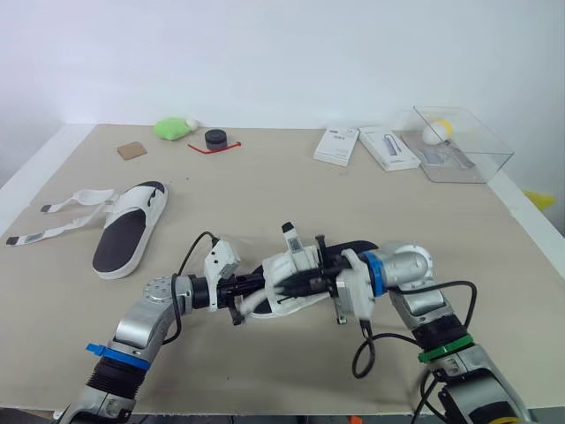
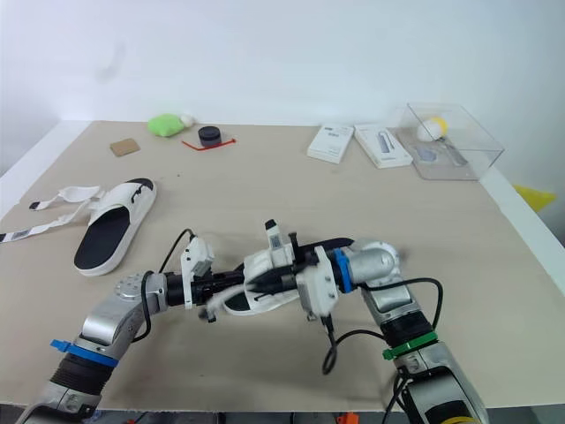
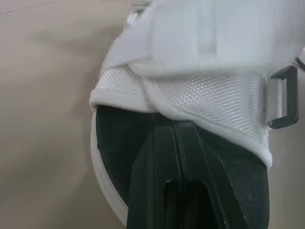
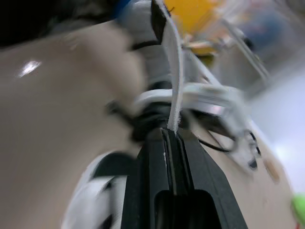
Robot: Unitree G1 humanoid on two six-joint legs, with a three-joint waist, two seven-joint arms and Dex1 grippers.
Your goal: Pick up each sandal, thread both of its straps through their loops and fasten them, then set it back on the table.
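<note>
Threading step: right claw (image 4: 172, 132) pinches the strap (image 4: 174, 71); left claw (image 3: 174, 126), tips together, steadies the sandal (image 3: 214, 102). Next, feed the loop (image 3: 281, 98).

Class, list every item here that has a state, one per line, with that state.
held sandal: steadied by left gripper
strap: loose, pinched in right gripper
left gripper: shut on held sandal
right gripper: shut on strap
second sandal: on table, straps unfastened
</note>
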